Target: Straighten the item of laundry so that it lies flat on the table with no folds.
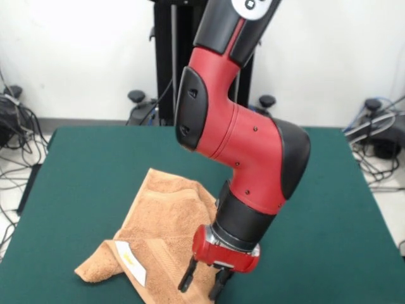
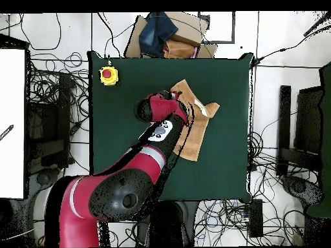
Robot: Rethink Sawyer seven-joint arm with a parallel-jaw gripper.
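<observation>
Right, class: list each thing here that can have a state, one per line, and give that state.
towel: rumpled, a corner folded over, not flat.
label: facing up.
tool: open, fingers down at the towel's near edge.
table: towel on it.
red button box: on a table corner, untouched.

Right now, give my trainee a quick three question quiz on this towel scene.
1. True or false: the towel lies flat.
2. What sits at the table corner in the overhead view? A) yellow box with red button B) blue cup
3. What colour is the towel's label?

Key: 1 false, a corner is folded over. 2 A. 3 white. The gripper hangs over the towel, jaws open.
</observation>
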